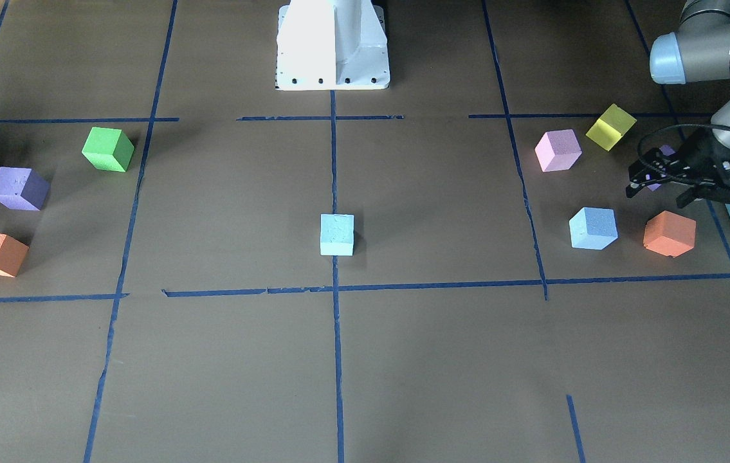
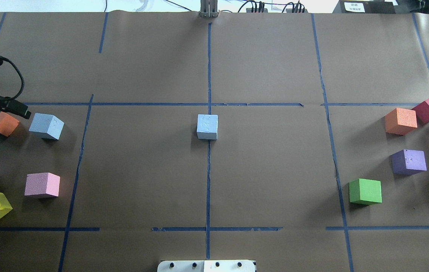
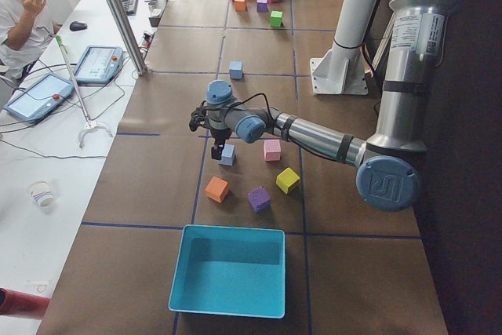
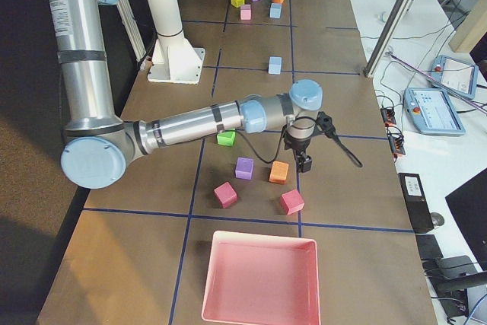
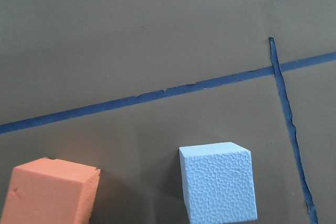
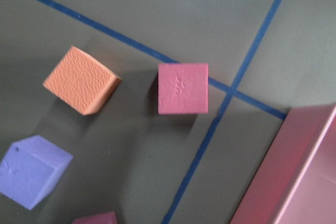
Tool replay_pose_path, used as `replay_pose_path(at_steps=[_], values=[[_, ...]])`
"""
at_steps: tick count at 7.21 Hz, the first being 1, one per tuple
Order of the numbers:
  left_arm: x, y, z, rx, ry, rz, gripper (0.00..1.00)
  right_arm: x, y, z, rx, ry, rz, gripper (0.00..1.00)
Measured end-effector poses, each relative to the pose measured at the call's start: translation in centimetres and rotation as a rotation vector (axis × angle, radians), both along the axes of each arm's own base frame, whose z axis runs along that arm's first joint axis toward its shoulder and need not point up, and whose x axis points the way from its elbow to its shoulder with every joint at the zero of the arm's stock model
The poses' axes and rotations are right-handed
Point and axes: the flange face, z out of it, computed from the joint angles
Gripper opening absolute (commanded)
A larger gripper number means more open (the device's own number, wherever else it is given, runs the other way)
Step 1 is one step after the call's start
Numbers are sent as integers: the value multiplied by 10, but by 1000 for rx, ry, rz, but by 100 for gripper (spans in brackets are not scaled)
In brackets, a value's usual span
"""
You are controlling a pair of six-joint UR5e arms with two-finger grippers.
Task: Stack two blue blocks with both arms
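At the left end of the brown table we see the left gripper hanging empty, jaws apart, just beside the deeper sky-blue foam cube and not touching it. The paler cyan foam cube sits at table centre, well apart. The right gripper hovers near an orange foam cube; its jaws stand open.

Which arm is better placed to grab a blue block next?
Left. The left gripper hovers beside the sky-blue block; the right arm hangs over a pink cube and a purple cube, no blue block beside it.
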Motion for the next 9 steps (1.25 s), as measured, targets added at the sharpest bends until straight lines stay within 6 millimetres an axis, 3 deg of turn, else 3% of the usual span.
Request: replay_pose_path(at_steps=[1, 4, 5, 6, 7, 9], values=[[21, -3, 7, -2, 5, -15, 100, 7, 15, 13, -16, 3, 2, 100], [78, 1, 18, -30, -5, -12, 100, 11, 23, 21, -31, 5, 5, 100], [89, 3, 29, -39, -26, -3, 72, 11, 23, 21, -32, 5, 5, 100], [96, 5, 35, -43, -40, 1, 12, 11, 23, 22, -33, 5, 5, 100], [100, 5, 35, -45, -43, 0, 1, 11, 23, 22, -33, 5, 5, 100], [103, 4, 21, -34, -27, 0, 0, 11, 23, 20, -31, 4, 5, 100]])
